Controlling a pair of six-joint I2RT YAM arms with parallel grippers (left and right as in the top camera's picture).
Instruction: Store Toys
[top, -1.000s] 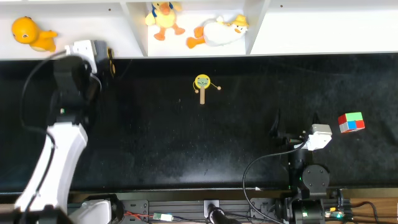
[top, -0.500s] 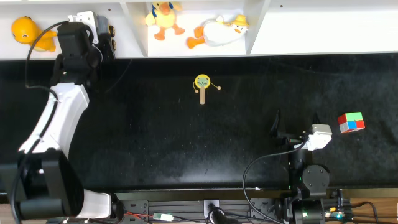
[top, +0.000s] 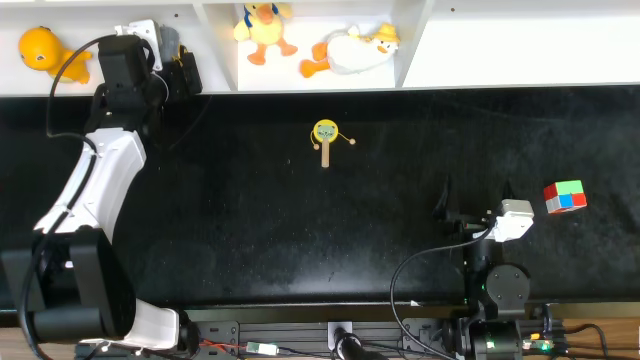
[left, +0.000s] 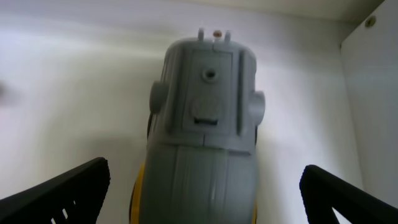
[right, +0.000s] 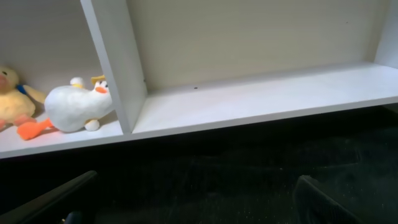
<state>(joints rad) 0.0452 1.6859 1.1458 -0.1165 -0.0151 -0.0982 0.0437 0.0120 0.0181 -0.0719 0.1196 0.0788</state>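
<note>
**Grey toy in the left compartment**

We see the grey plastic toy with yellow trim standing in the left compartment of the white shelf, between the widely spread fingers of the left gripper, touching neither. An orange rubber duck shares that compartment. The right gripper gapes wide, empty, over the black table.

Left end effector far forward, spread wide, right end effector held back, spread
</note>
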